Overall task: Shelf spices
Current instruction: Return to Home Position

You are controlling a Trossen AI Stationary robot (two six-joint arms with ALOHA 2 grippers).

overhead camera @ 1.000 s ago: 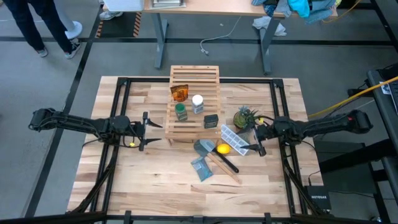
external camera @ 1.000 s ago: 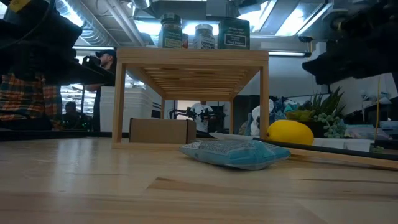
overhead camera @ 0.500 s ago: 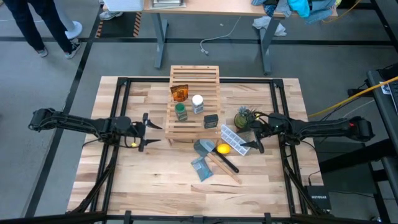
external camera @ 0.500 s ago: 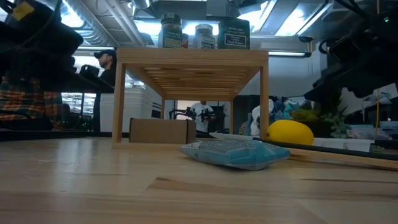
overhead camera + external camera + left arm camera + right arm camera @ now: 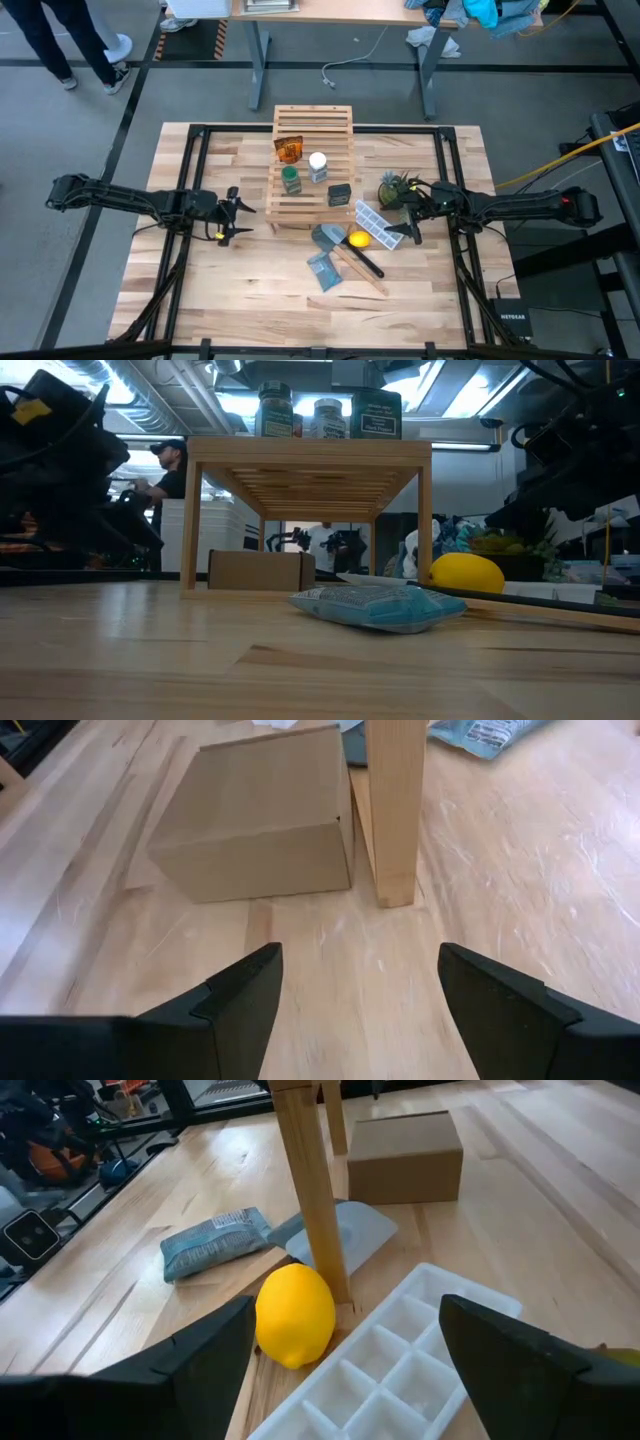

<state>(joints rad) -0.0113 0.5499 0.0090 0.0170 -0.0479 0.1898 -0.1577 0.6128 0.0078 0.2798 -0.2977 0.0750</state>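
Spices are sitting atop shelf | lemon and ice tray are lying near-right of it | left hand and right hand are hovering either side, both spread apart

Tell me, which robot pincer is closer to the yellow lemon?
Right. The right pincer hangs open beside the ice tray, which lies right next to the lemon. The left pincer waits open on the other side of the shelf, much farther away.
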